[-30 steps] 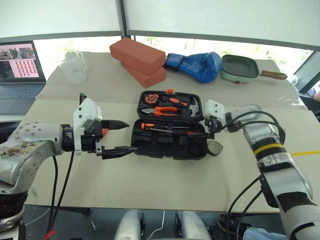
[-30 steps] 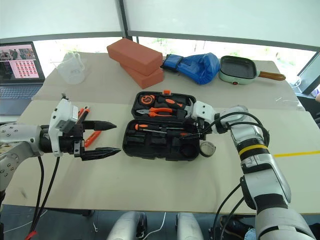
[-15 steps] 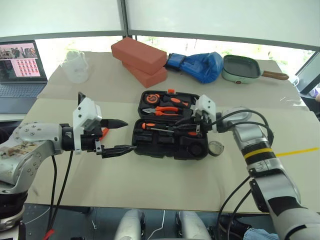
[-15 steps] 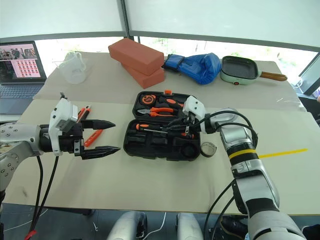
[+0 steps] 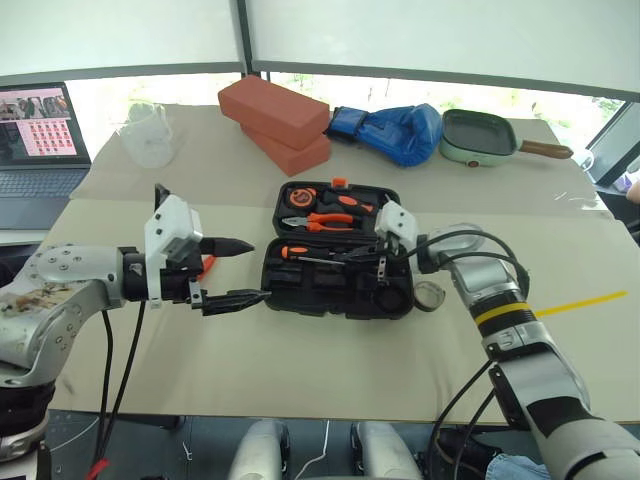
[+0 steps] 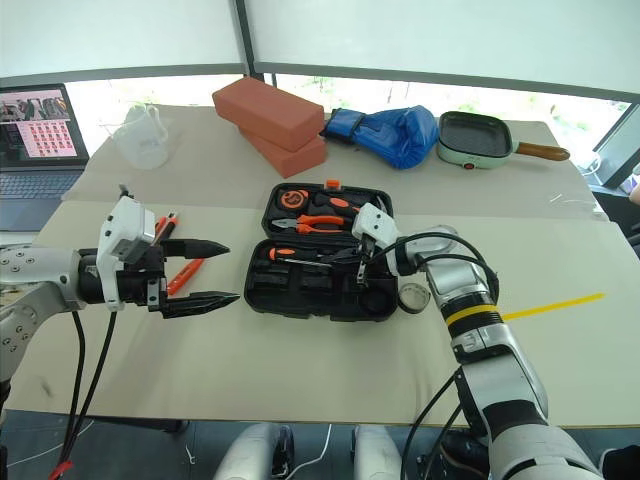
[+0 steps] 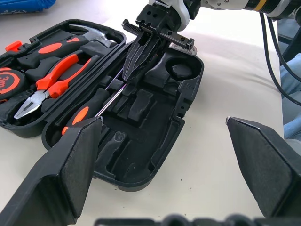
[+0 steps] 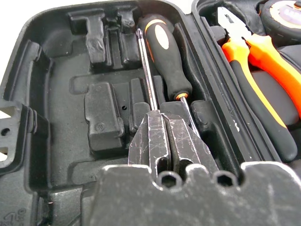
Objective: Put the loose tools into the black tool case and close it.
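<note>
Your right claw [image 6: 362,256] is pressed together over the open black tool case [image 6: 300,292], mid-desk, tips at a steel-shaft screwdriver [image 8: 162,47] lying in the case; whether it grips the shaft I cannot tell. Your left claw [image 6: 205,272] hangs spread wide beside the case. The right eye view shows orange loose tools [image 6: 180,275] behind it.
</note>
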Action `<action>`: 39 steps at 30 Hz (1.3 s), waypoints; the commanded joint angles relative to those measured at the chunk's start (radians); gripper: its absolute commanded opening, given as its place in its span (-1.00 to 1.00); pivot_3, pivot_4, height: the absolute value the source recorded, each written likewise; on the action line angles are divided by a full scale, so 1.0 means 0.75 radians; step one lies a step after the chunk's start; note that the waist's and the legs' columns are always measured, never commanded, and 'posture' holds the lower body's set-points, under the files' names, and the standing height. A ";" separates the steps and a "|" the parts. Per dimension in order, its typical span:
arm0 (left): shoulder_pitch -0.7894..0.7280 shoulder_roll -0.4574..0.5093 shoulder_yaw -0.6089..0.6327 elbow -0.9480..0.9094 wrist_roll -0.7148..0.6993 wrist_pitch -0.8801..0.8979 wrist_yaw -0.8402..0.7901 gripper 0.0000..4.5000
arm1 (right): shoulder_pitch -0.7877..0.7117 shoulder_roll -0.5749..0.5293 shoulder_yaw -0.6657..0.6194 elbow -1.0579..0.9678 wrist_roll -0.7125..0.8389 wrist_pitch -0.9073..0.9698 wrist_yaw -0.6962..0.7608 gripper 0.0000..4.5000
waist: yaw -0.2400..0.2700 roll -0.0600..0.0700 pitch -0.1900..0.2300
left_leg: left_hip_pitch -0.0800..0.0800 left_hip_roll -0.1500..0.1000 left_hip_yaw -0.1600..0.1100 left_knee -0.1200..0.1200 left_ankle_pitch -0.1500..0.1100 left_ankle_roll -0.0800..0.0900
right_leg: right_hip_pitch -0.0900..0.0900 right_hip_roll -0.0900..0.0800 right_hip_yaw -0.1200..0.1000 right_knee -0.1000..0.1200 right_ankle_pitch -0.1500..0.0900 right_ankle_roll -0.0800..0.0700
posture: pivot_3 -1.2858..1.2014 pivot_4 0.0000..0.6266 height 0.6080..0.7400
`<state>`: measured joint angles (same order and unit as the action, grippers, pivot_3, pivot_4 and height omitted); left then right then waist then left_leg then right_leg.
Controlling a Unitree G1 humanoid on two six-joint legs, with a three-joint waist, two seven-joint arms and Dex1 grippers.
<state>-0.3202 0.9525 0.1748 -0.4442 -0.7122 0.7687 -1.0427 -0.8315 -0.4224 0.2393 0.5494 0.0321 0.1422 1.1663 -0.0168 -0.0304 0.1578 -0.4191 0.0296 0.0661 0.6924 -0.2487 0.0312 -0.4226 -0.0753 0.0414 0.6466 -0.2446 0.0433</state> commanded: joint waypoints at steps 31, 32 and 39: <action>-0.123 -0.035 -0.119 0.100 0.071 -0.109 -0.039 1.00 | 0.028 -0.045 0.192 0.091 -0.244 -0.067 -0.057 -0.99 | 0.000 -0.012 -0.008 | 0.046 0.001 0.001 -0.015 0.001 -0.003 | 0.042 -0.001 0.000 -0.008 -0.002 -0.005 | 0.03 -0.52 0.98; -0.127 -0.038 -0.124 0.105 0.075 -0.112 -0.040 1.00 | 0.041 -0.060 0.202 0.086 -0.255 -0.073 -0.050 -0.99 | 0.002 -0.011 -0.008 | 0.046 0.001 0.001 -0.015 0.001 -0.003 | 0.042 -0.001 0.000 -0.008 -0.002 -0.005 | 0.03 -0.52 0.98; -0.163 -0.056 -0.146 0.129 0.088 -0.125 -0.049 1.00 | 0.076 -0.052 0.213 0.117 -0.268 -0.051 -0.090 -0.99 | 0.011 -0.013 -0.009 | 0.046 0.000 0.000 -0.016 0.001 -0.003 | 0.044 -0.002 -0.001 -0.009 -0.003 -0.005 | 0.03 -0.52 0.98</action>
<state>-0.4260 0.9121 0.0551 -0.3377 -0.6474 0.6961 -1.0740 -0.8359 -0.4444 0.3483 0.5592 -0.0985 0.0567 1.1070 -0.0082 -0.0404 0.1508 -0.3842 0.0299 0.0661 0.6803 -0.2477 0.0291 -0.3898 -0.0766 0.0405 0.6395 -0.2466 0.0397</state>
